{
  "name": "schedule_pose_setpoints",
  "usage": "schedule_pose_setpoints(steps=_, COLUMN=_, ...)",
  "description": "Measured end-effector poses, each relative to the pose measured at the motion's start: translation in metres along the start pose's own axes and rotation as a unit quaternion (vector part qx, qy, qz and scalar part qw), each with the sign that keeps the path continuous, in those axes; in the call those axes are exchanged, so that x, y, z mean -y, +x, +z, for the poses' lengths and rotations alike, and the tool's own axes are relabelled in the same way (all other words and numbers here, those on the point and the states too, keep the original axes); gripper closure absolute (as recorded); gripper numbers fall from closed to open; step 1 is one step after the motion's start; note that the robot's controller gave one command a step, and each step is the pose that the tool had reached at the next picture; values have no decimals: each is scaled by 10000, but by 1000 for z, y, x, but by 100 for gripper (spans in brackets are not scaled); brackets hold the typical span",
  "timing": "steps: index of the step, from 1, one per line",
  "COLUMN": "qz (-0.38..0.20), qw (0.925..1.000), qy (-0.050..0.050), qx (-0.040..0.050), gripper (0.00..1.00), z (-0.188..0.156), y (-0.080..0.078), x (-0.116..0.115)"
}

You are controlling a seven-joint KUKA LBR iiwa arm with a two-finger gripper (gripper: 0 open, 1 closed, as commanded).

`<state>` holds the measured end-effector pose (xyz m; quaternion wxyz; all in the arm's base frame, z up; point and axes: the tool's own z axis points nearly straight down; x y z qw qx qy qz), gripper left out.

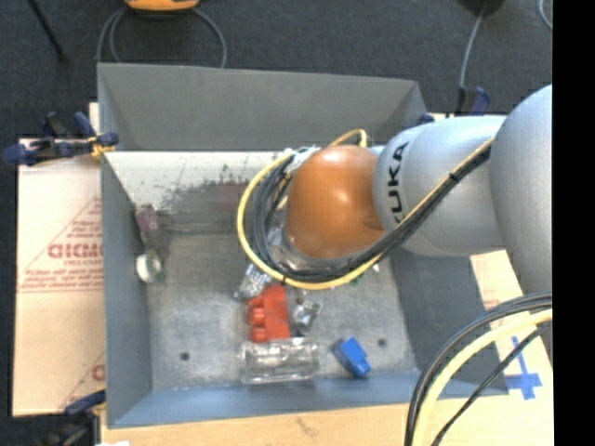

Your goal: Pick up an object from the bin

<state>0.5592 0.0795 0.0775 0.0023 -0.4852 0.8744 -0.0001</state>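
Silver-grey arm (465, 189), black lettering likely KUKA (396, 182); orange wrist cover (330, 203); yellow, black cables (241, 216).

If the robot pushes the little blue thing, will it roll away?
Probably not far: the blue piece looks chunky and rather blocky, so it would likely slide on the bin floor. It seems small and stiff, so probably light.

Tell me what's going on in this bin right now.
The KUKA arm reaches in from the right, its orange wrist cover over the middle of the grey bin. Just beside the cover lie a red block, a clear plastic piece and a blue piece. Whether it has picked anything yet cannot be seen.
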Motion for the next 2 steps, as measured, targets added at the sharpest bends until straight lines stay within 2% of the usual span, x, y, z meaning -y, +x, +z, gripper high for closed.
schedule_pose_setpoints(steps=1, qz=10, qw=10000, qy=15, qx=30, gripper=100, z=-3, y=-2, x=1)
schedule_pose_setpoints(steps=2, qz=-893, qw=9960, qy=20, qx=2, gripper=100, z=-132, y=20, x=-7)
